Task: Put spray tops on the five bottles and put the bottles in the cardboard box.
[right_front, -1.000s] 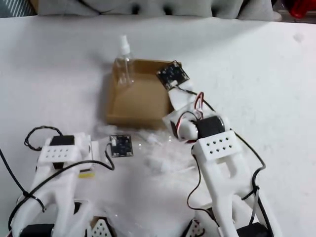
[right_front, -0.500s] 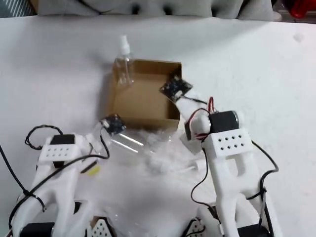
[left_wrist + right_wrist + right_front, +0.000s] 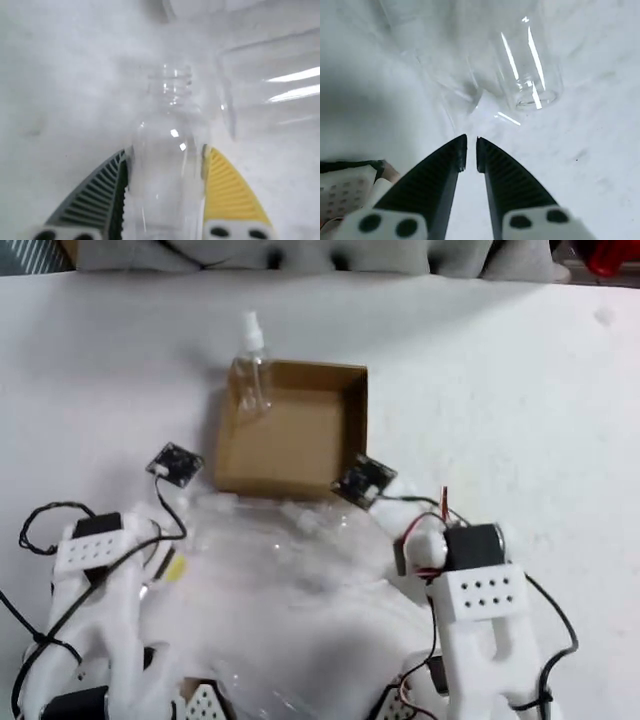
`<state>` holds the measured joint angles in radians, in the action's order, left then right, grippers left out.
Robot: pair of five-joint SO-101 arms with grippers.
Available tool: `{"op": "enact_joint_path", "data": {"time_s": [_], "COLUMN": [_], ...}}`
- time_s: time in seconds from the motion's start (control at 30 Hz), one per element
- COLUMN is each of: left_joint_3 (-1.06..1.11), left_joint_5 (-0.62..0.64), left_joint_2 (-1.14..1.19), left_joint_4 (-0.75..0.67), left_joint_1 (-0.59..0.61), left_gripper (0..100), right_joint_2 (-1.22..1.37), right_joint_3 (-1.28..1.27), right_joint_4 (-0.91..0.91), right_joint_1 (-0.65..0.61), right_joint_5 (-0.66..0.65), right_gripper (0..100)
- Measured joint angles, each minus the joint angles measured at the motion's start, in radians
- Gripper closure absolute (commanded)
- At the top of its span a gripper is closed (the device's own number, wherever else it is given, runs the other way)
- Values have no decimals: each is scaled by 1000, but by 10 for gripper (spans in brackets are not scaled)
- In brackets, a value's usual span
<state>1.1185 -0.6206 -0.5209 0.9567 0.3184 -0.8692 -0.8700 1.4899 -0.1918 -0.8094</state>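
My left gripper [image 3: 165, 162] is shut on a clear bottle [image 3: 169, 135]; its grey and yellow fingers [image 3: 227, 187] press the sides, and the threaded neck is bare. In the high view this arm is at the near left, yellow finger [image 3: 172, 568] showing. My right gripper [image 3: 470, 144] is shut and holds nothing, just short of clear bottles [image 3: 527, 65] lying on the table. The cardboard box [image 3: 350, 425] sits at mid-table. A bottle with a spray top [image 3: 250, 365] stands at its far left corner.
Several clear bottles [image 3: 270, 540] lie between the two arms in front of the box, another one [image 3: 270, 85] beside the held one. A white tabletop [image 3: 520, 390] stretches wide to the right of the box. Cables trail from both arms.
The right arm has drawn back from over the box to its near right corner. The left arm has shifted left, its wrist swinging up and leftward.
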Motion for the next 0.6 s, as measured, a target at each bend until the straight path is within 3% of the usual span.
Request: {"op": "enact_joint_path", "data": {"time_s": [0.13,0.3,0.47,0.6], "left_joint_3": [0,0,0,0], "left_joint_5": [3,3,3,3], "left_joint_2": [0,0,0,0], "left_joint_4": [0,0,0,0], "left_joint_1": [3,3,3,3], "left_gripper": [973,975,976,976], "right_joint_2": [5,101,195,229], "right_joint_3": [-14,-68,-74,-80], "right_joint_4": [-6,-83,-169,-176], "right_joint_1": [63,84,91,80], "right_joint_5": [-54,-210,-368,-465], "right_gripper": [981,971,864,902]}}
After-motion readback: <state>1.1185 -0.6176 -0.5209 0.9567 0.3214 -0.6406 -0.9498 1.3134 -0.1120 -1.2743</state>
